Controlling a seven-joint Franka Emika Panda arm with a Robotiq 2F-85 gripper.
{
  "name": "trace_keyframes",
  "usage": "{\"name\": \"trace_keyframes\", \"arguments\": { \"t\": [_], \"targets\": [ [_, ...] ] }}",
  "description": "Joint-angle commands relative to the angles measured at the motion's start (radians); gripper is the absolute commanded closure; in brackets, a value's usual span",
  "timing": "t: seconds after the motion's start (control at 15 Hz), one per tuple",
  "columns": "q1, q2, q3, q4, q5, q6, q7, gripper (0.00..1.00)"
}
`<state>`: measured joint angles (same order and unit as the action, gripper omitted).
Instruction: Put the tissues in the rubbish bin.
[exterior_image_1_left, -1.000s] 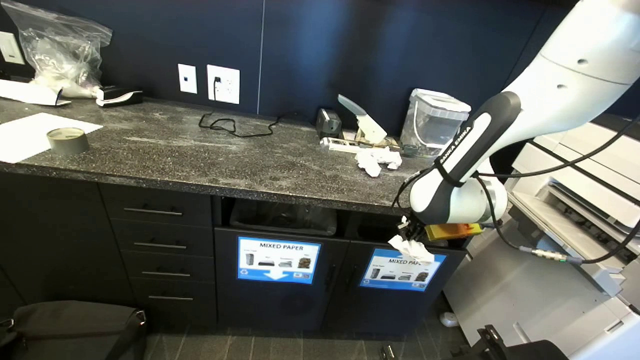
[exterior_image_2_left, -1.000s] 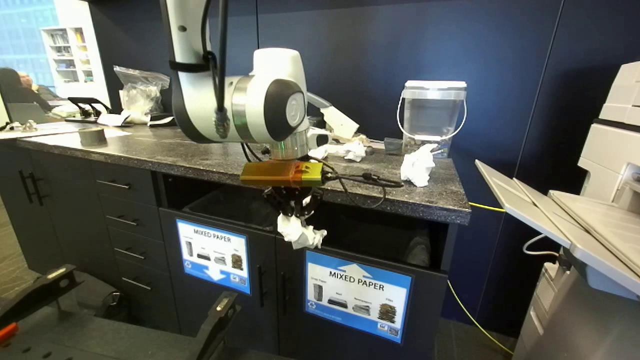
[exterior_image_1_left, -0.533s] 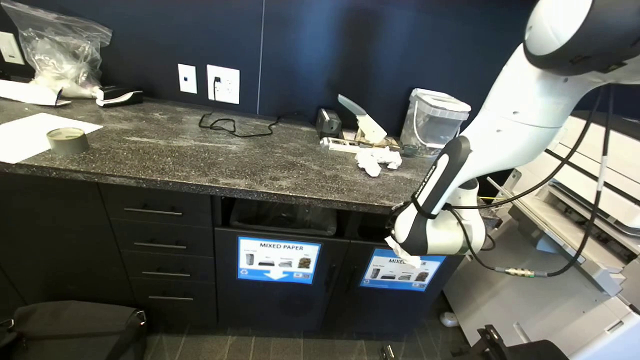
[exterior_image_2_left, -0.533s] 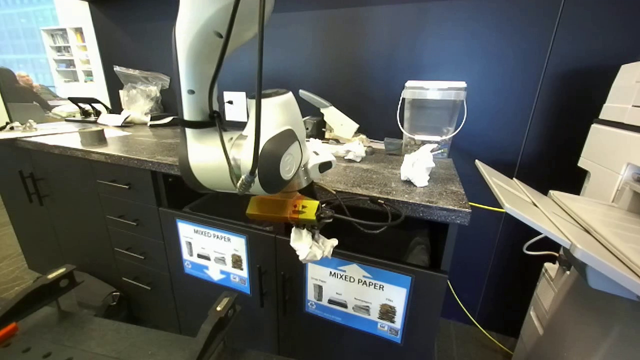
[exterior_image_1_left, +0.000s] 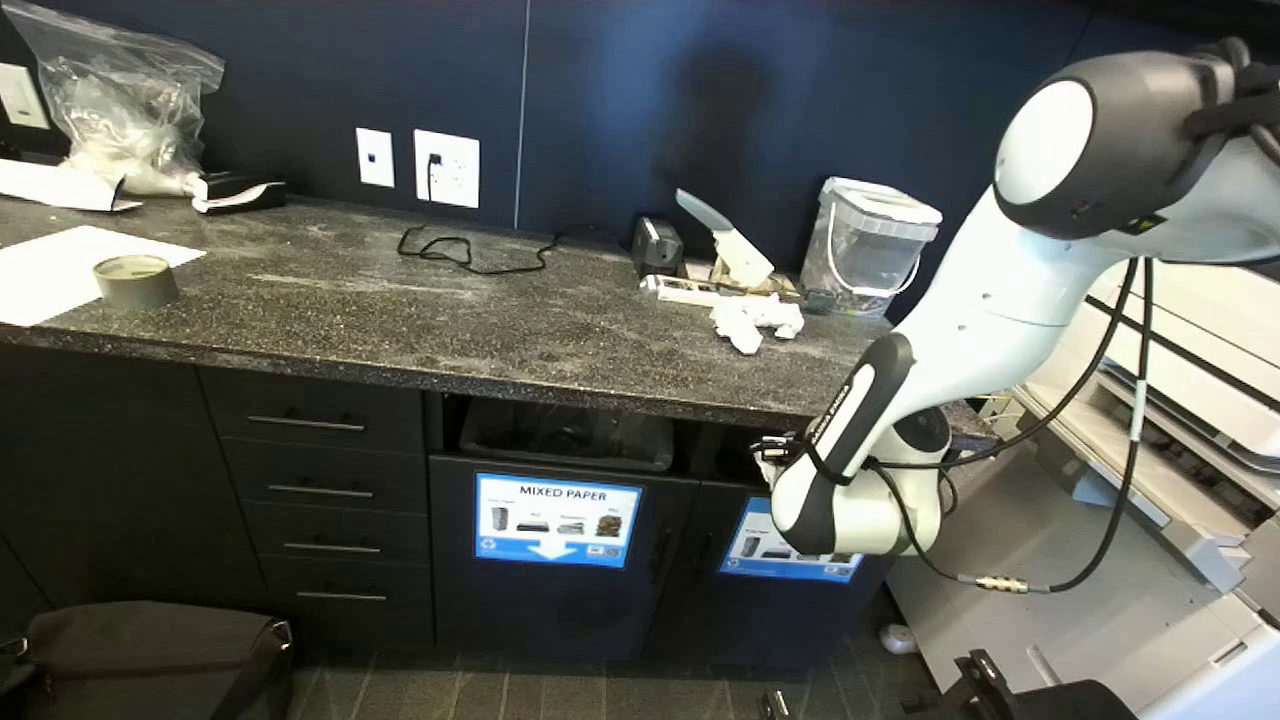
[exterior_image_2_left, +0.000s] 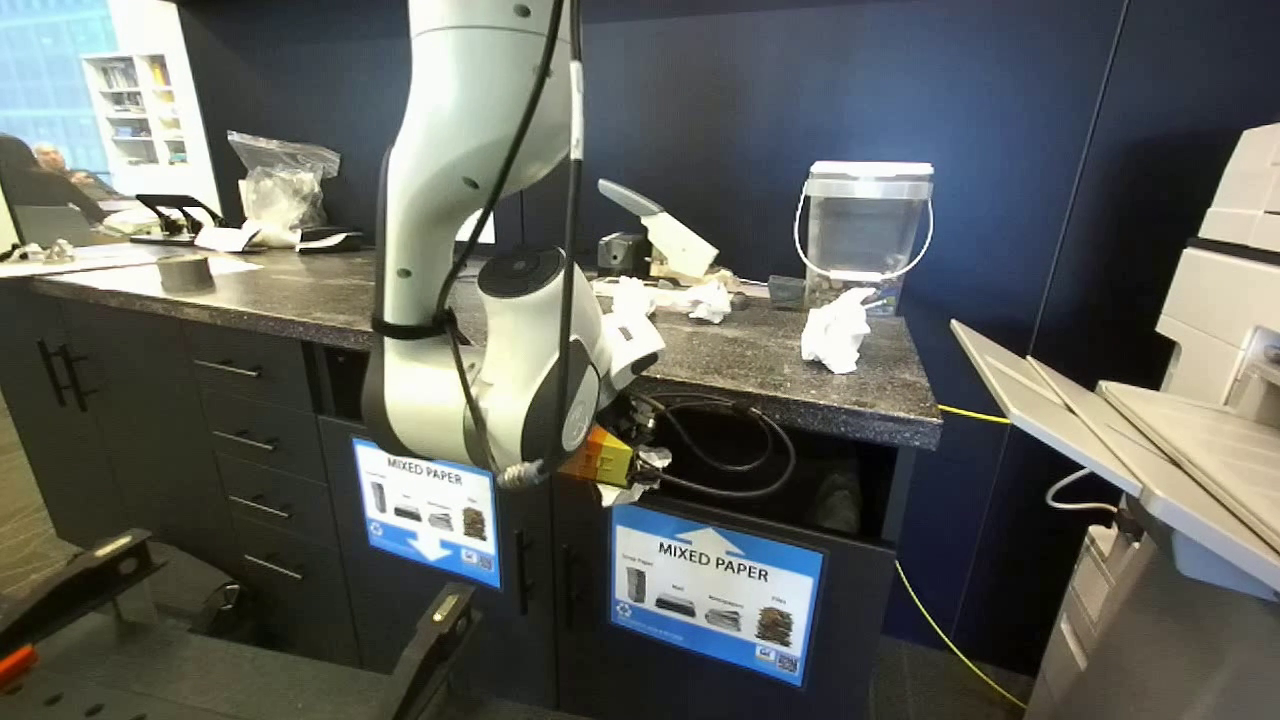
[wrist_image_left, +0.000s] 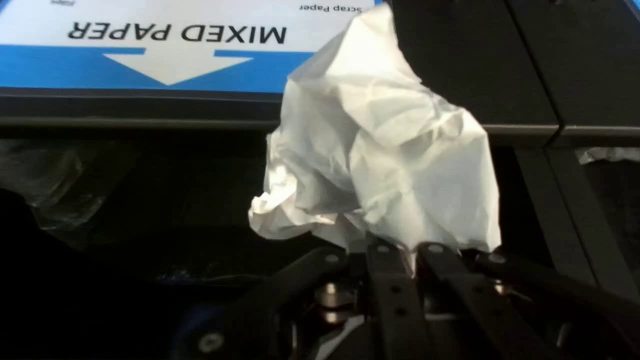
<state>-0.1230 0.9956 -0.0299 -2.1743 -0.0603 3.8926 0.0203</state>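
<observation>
My gripper (wrist_image_left: 407, 250) is shut on a crumpled white tissue (wrist_image_left: 390, 145), which sticks out beyond the fingertips in the wrist view. The rubbish bin (exterior_image_2_left: 715, 590) is the dark compartment with a blue and white label under the counter. Gripper and held tissue are at its slot, below the counter edge; an exterior view shows only part of the held tissue (exterior_image_2_left: 622, 494) beneath the yellow housing. Other tissues lie on the counter: one wad (exterior_image_2_left: 838, 330) near the right end, more white wads (exterior_image_1_left: 755, 320) farther back. How far the held tissue reaches into the slot is unclear.
The counter's front edge (exterior_image_2_left: 780, 405) overhangs the slot. A translucent bucket (exterior_image_2_left: 868, 230) stands at the back, with a hand tool (exterior_image_1_left: 735, 245) beside it. Left of the bin is a second labelled compartment (exterior_image_1_left: 558, 520). A printer (exterior_image_2_left: 1220, 300) stands to the right.
The arm has come lower and the wrist has tilted, so the gripper has swung from pointing down toward the bin's slot. The held tissue has turned with it. Tissues on the counter have not moved.
</observation>
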Motion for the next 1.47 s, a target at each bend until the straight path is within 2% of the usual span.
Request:
{"name": "trace_keyframes", "arguments": {
  "t": [0.0,0.27,0.67,1.13,1.2,1.4],
  "targets": [
    [-0.080,0.156,0.032,0.140,-0.121,0.189,0.019,0.96],
    [-0.071,0.270,0.007,0.293,-0.167,0.223,-0.014,0.96],
    [-0.055,0.389,0.000,0.519,-0.161,0.188,-0.022,0.96],
    [-0.042,0.473,-0.008,0.659,-0.154,0.150,-0.027,0.96],
    [-0.042,0.472,-0.008,0.660,-0.154,0.134,-0.022,0.78],
    [-0.033,0.468,-0.018,0.652,-0.150,0.128,-0.034,0.55]
  ]
}}
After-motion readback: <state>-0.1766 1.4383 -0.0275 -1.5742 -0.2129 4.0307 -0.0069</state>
